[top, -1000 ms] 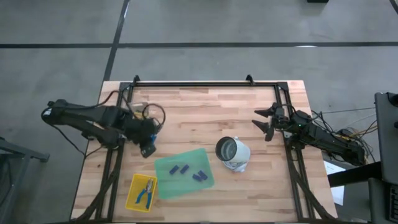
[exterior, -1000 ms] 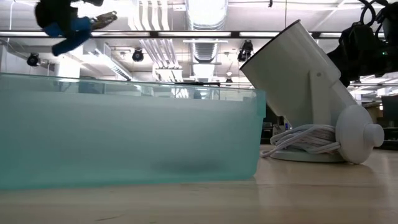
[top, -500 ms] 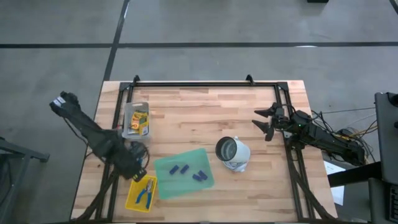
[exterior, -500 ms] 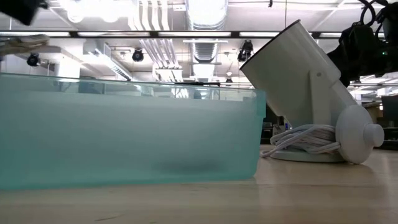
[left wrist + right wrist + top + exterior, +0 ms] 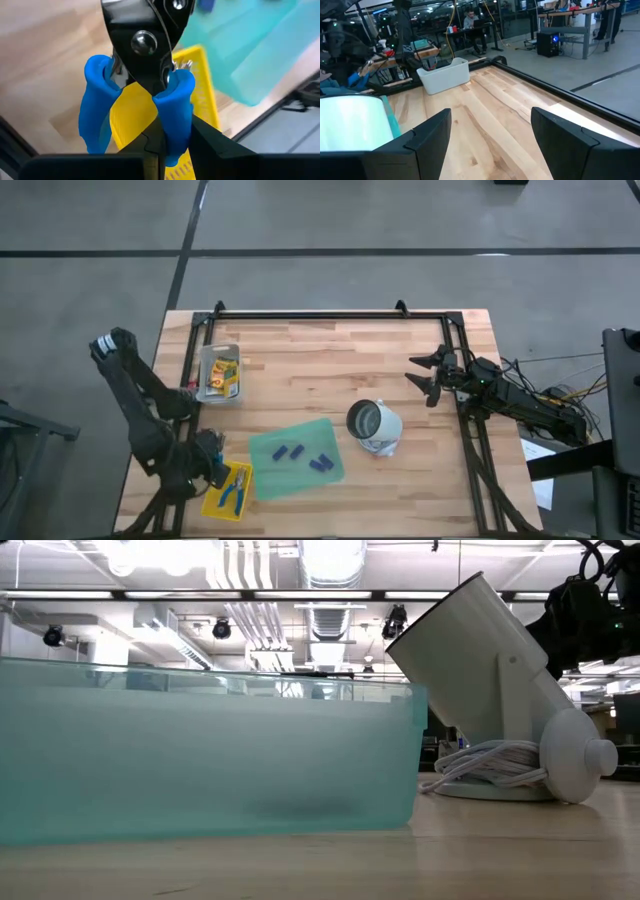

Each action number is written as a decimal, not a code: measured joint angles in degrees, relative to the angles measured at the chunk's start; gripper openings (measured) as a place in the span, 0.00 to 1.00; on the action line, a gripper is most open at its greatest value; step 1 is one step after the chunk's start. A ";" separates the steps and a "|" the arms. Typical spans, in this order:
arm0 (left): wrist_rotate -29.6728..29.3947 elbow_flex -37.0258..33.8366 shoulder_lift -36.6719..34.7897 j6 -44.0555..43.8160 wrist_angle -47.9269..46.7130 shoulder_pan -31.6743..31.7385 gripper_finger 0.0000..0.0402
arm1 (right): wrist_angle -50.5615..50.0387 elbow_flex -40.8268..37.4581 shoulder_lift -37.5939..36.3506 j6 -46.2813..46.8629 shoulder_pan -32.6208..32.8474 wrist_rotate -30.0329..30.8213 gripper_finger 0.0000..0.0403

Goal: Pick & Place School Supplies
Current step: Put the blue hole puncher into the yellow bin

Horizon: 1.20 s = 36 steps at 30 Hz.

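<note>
A white lamp-like device with a coiled cord lies on the wooden table right of centre. Beside it on its left sits a translucent green tray holding several small purple-blue pieces. In the low view this tray's wall fills most of the foreground and hides what is behind it. A clear bin near the table's left edge holds yellow-and-green crayon boxes. A yellow mesh basket at the front-left corner, just beside the green tray, contains one blue-handled tool, its long axis running roughly front to back.

The left hand hangs at the basket's left edge. In the left wrist view it is clamped on a second blue-handled tool: the two blue handles run lengthwise toward the camera, splayed slightly apart, with the metal pivot pointing away over the yellow basket.

The right hand rests near the table's right edge, well apart from the supplies, its fingers spread wide and holding nothing.
</note>
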 joint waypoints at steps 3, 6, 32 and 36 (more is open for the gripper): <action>3.25 0.02 4.26 -0.22 3.35 -0.05 0.15 | 0.02 0.00 0.00 -0.02 0.02 0.00 0.65; 3.85 1.43 8.35 0.05 5.97 -0.05 0.15 | 0.00 0.00 0.00 0.06 0.00 0.00 0.65; -4.78 17.99 17.88 -2.62 -4.27 0.21 0.15 | 0.02 0.00 0.00 -0.05 0.00 0.02 0.65; -2.79 17.99 20.47 -5.36 -4.13 0.19 0.15 | 0.02 0.01 0.02 -0.05 0.00 0.02 0.65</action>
